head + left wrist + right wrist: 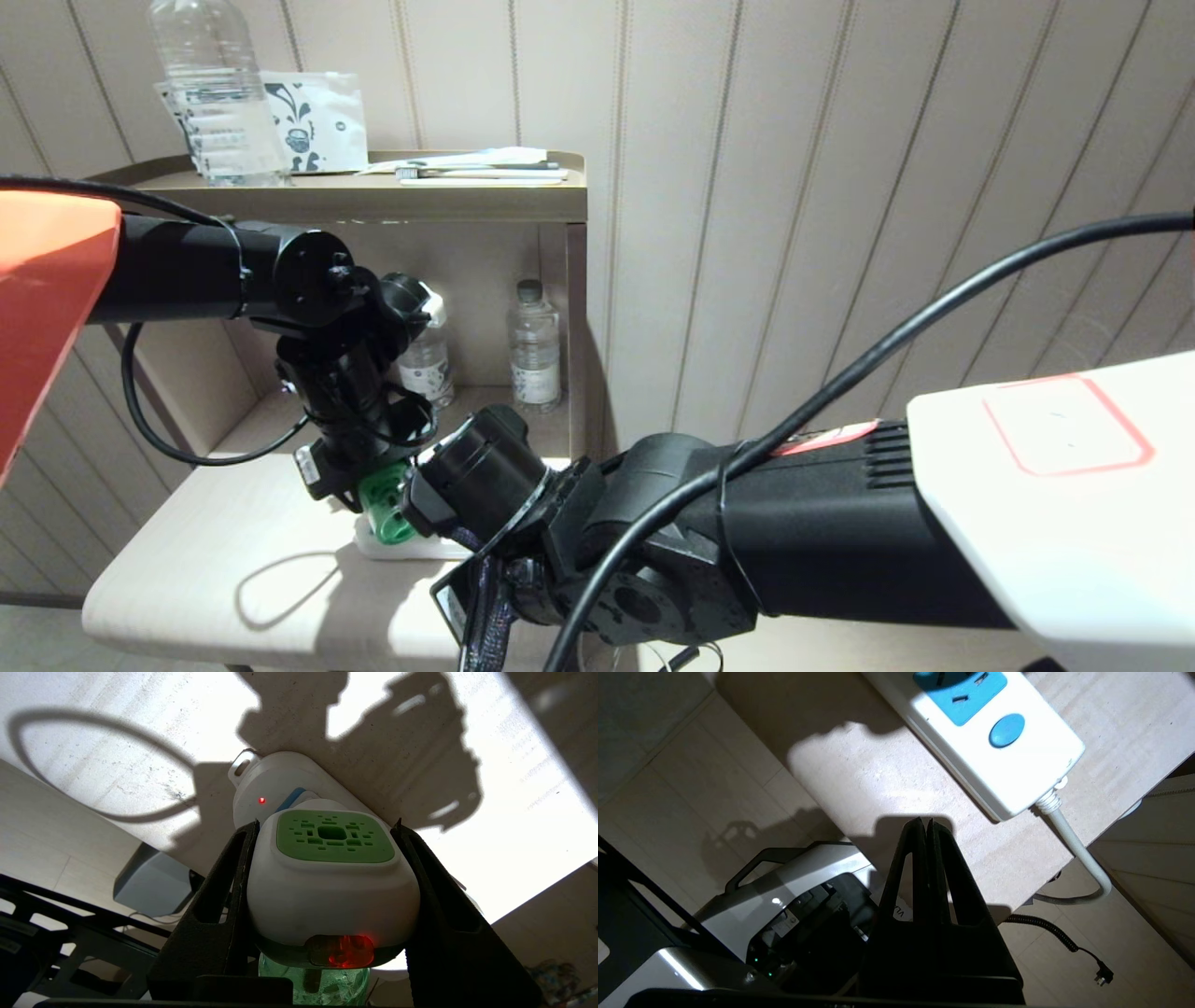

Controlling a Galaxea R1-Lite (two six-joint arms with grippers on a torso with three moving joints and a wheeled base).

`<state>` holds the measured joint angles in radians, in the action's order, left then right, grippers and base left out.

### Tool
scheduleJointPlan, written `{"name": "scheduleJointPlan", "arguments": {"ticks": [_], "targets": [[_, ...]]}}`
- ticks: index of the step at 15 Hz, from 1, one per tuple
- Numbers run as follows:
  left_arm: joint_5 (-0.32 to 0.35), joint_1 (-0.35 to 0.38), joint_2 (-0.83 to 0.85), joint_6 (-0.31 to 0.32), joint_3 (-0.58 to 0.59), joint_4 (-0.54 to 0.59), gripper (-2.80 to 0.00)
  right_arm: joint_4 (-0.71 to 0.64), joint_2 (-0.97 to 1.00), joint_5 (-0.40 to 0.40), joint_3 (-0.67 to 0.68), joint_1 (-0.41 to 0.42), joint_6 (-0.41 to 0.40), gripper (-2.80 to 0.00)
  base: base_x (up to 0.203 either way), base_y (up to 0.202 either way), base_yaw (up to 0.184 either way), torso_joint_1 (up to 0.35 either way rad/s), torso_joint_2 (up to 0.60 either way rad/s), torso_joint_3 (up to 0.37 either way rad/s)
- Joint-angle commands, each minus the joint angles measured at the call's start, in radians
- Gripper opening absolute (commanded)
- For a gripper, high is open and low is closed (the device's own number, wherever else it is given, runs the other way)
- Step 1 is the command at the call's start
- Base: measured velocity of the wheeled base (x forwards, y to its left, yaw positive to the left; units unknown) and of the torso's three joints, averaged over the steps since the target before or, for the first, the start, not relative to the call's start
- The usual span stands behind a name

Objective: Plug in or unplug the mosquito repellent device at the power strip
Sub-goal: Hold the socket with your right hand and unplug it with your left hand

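The mosquito repellent device (pixel 331 877), a white head with a green vented top and a green bottle (pixel 387 509) below, stands on the white power strip (pixel 271 784) at a blue socket. Its prongs are hidden, and its front lamp (pixel 343 952) glows red. My left gripper (pixel 327 826) is shut on the device's two sides. A small red light (pixel 261 800) shows on the strip. My right gripper (pixel 927 823) is shut on nothing, hanging over the table (pixel 901 779) short of the strip's cable end (pixel 1017 756).
The strip's white cable (pixel 1078 854) runs off the table edge to the floor, where a black coiled cord (pixel 1064 938) lies. Behind the table, a shelf holds small water bottles (pixel 535 345); a large bottle (pixel 215 93) and toothbrushes (pixel 476 173) sit on top. A panelled wall stands to the right.
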<state>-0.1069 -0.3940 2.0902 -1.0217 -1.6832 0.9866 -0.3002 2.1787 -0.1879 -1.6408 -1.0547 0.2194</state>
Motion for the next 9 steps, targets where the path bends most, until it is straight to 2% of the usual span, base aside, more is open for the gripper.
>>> {"name": "scheduleJointPlan", "arguments": {"ticks": [1, 5, 9], "targets": [[-0.002, 0.001, 0.005, -0.006, 0.000, 0.006, -2.80, -0.001, 0.045, -0.004, -0.046, 0.020, 0.002, -2.80, 0.000, 0.000, 0.000, 0.000, 0.00, 0.000], [-0.019, 0.000, 0.008, -0.007, 0.000, 0.006, -2.80, 0.000, 0.078, -0.034, -0.106, 0.083, 0.001, -2.80, 0.000, 0.000, 0.000, 0.000, 0.00, 0.000], [-0.025, 0.000, 0.014, -0.008, -0.004, 0.006, -2.80, 0.000, 0.085, -0.033, -0.093, 0.107, 0.000, -2.80, 0.000, 0.000, 0.000, 0.000, 0.00, 0.000]]}}
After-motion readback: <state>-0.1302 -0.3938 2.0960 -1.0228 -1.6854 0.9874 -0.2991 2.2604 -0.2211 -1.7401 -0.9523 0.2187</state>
